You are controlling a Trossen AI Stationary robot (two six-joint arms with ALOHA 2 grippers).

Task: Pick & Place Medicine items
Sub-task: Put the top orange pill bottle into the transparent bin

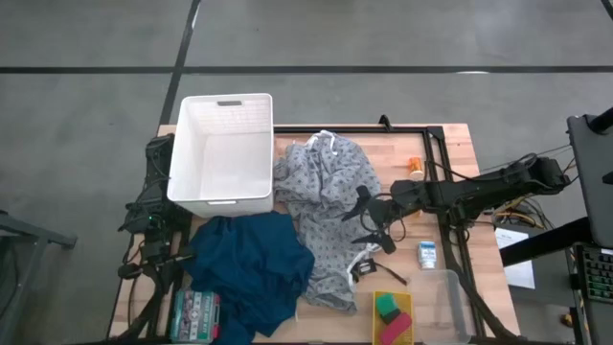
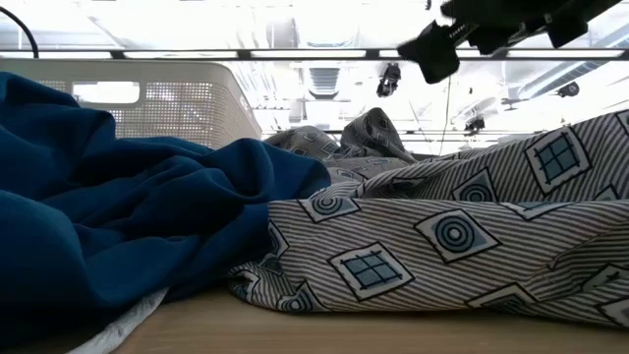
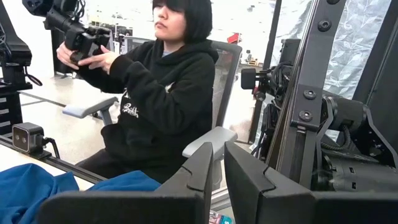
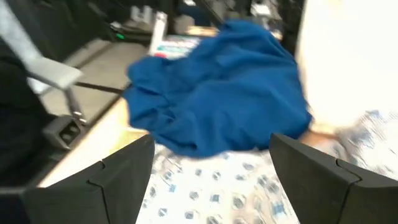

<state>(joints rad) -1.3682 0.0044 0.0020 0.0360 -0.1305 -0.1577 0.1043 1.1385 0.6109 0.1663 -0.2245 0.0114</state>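
Bottle [image 1: 427,255] is the closest medicine item: small, white with blue print, sitting lower right of centre in the high view, long axis running roughly up-down the frame. The right gripper [image 1: 369,222] hangs over the patterned cloth [image 1: 326,206] just up and left of it, fingers spread wide and empty. The left gripper [image 3: 215,180] is parked far left, fingers nearly together, so right arm's nearer. An orange bottle lies upper right.
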